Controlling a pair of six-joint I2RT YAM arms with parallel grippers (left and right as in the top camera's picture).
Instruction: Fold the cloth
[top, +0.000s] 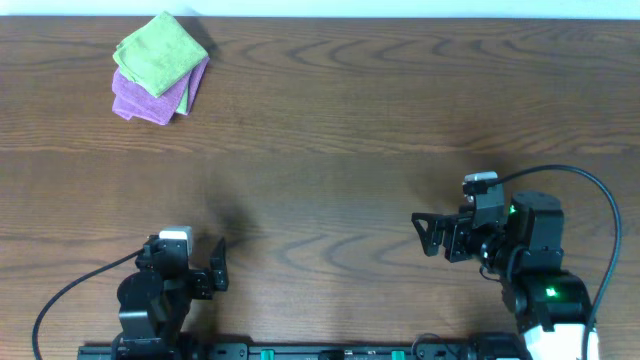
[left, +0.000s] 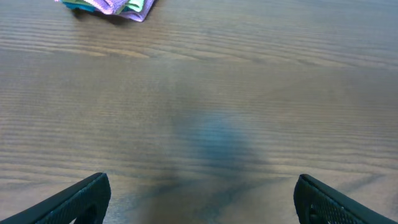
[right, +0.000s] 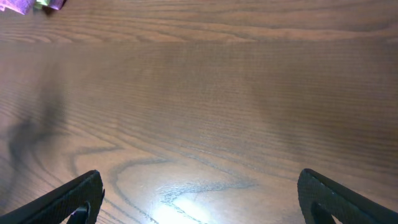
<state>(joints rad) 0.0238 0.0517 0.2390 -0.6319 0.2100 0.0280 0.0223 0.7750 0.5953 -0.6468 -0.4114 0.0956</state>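
Nearest the camera, the left claw (left: 202, 183) and right claw (right: 199, 177) hang over bare wood. Each has its blunt black fingers spread wide with nothing between them. The table (top: 350, 130) is smooth dark brown board with long wavy grain and a soft sheen. At the far left corner lies the green cloth (top: 160, 50), lime-coloured, soft and fuzzy. It is folded into a small tilted square and rests on top of a purple cloth (top: 145, 98), also folded, whose edges show below and beside it.
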